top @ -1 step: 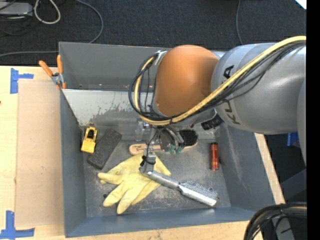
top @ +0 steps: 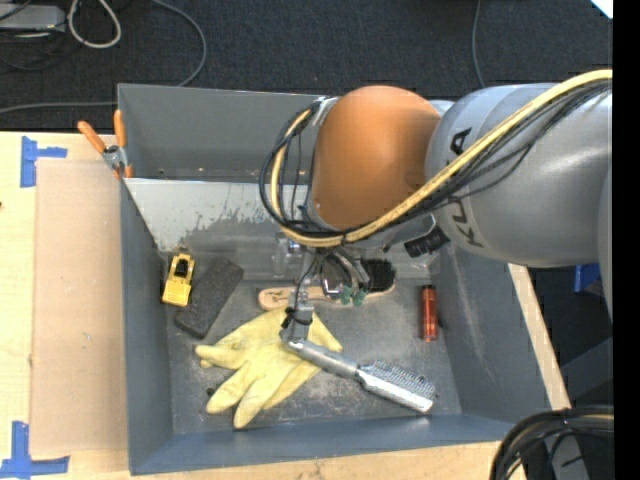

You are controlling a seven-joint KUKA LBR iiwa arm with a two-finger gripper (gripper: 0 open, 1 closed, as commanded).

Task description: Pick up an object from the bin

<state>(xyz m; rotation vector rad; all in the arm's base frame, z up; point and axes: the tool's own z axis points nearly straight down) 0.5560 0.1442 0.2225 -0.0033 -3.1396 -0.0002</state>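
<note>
Overhead light glares off the far wall of the bin (top: pixel 200 203), with soft shadow under the arm (top: pixel 520 178).

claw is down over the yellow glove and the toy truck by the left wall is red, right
No. The camera view shows the toy truck by the left wall is yellow, not red. The claw is down over the yellow glove.

floor: dark carpet (top: pixel 330 28) | cables (top: pixel 95 13) looped across it, top left | light: even, bright
</note>
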